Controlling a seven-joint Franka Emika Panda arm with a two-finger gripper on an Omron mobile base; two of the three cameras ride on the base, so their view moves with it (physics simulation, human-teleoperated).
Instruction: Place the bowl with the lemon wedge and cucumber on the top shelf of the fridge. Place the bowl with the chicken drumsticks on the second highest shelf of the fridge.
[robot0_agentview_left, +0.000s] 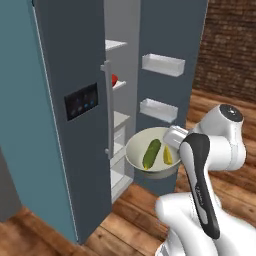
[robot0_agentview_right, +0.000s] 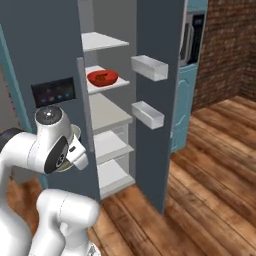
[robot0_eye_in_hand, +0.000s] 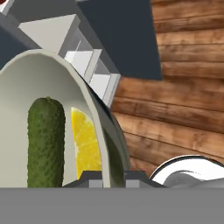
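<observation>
I see the gripper (robot0_eye_in_hand: 114, 175) pinched on the rim of the pale bowl (robot0_agentview_left: 137, 157), one fingertip (robot0_eye_in_hand: 94, 177) inside the wall and the other outside it. The jaws stand nearly together with only the thin rim between them.

From the left base view the bowl hangs off the front of the hand, held in the air in front of the open fridge (robot0_agentview_left: 65, 60), roughly level with its lower shelves and just to the right of the left door's handle (robot0_agentview_left: 107, 110). The cucumber (robot0_agentview_left: 151, 153) lies in the bowl's middle, and the lemon wedge (robot0_agentview_left: 168, 155) sits beside it on the side nearer the hand. In the hand view I see the same order: the cucumber further from the fingers, the lemon touching the wall right next to them.

The bowl is outside the fridge, over the wooden floor (robot0_agentview_left: 135, 210), and it rests on no shelf. The top shelf (robot0_agentview_right: 102, 41) is well above it.

In the right base view a red bowl (robot0_agentview_right: 102, 77) sits on the second shelf down. I cannot make out what it holds. In that view the arm's wrist and hand cover most of the pale bowl, leaving just a sliver of rim beside the white wrist.

Two white bins (robot0_agentview_right: 148, 67) hang on the inside of the right door.
</observation>
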